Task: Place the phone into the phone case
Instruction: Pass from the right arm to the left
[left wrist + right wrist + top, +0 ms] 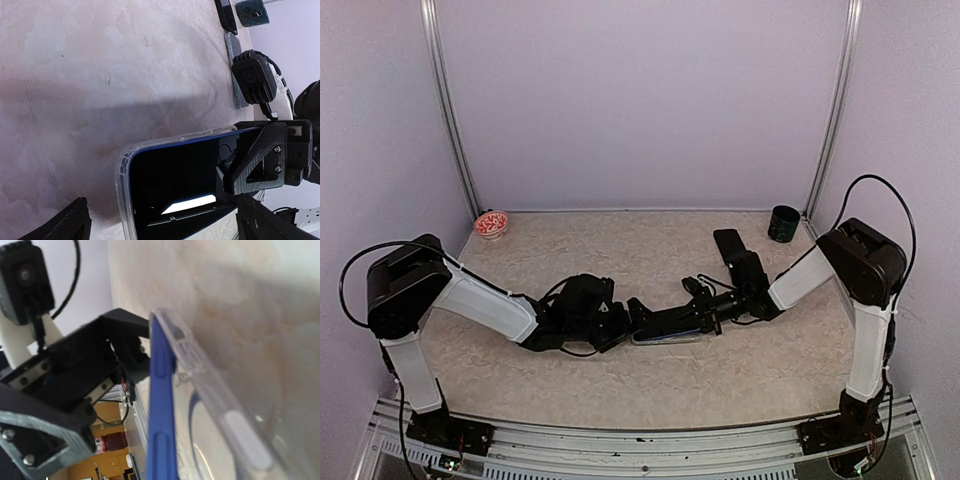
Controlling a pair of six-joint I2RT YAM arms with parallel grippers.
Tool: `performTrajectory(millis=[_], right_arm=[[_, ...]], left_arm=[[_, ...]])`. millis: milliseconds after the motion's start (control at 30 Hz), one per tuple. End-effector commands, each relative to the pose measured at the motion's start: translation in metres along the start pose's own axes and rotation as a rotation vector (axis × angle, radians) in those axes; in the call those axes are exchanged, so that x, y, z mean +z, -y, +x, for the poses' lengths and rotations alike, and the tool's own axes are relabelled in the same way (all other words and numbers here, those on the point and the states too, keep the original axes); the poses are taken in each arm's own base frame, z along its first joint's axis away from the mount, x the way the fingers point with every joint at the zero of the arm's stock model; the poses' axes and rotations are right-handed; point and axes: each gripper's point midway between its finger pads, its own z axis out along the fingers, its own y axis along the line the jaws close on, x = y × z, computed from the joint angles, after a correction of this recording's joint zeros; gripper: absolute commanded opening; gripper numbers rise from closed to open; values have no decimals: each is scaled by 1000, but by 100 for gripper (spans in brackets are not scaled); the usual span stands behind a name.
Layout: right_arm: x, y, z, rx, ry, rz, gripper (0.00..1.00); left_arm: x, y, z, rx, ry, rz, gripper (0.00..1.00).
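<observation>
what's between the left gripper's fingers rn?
The phone, clear case round one end, held by the shut right gripper at its other end. Left wrist view shows it.

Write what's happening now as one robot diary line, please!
phone: partly in clear case, one edge lifted | left gripper: open, straddling cased end | right gripper: shut, holding phone's other end

links: white shells on left arm (485, 300) and right arm (865, 335) | joints (405, 280): black rounded blocks | cables (895, 195): thin black loops | fingers (257, 160): black, triangular, layered print, silver screws (276, 149) | bases (445, 428): black
</observation>
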Motion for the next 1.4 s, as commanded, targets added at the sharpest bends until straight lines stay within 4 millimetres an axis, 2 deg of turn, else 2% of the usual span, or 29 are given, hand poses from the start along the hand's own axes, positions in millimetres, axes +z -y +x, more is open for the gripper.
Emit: performTrajectory(millis=[0, 233, 567, 733, 900, 1067, 1367], right_arm=[[-2, -31, 6, -96, -24, -67, 0], [-3, -39, 11, -117, -29, -91, 0], [2, -37, 24, -162, -65, -97, 0], [3, -31, 25, -177, -63, -83, 0], [4, -29, 23, -181, -61, -80, 0], [4, -32, 22, -193, -61, -84, 0], [3, -33, 23, -204, -64, -76, 0]], left_arm=[[0, 7, 4, -29, -17, 94, 99], [-2, 21, 4, -55, -32, 207, 98], [-13, 43, 1, -77, -40, 377, 86], [-21, 56, 4, -77, -60, 464, 65], [-21, 59, 11, -85, -84, 502, 54], [-21, 60, 13, -81, -90, 509, 36], [-25, 66, 13, -72, -89, 541, 12]])
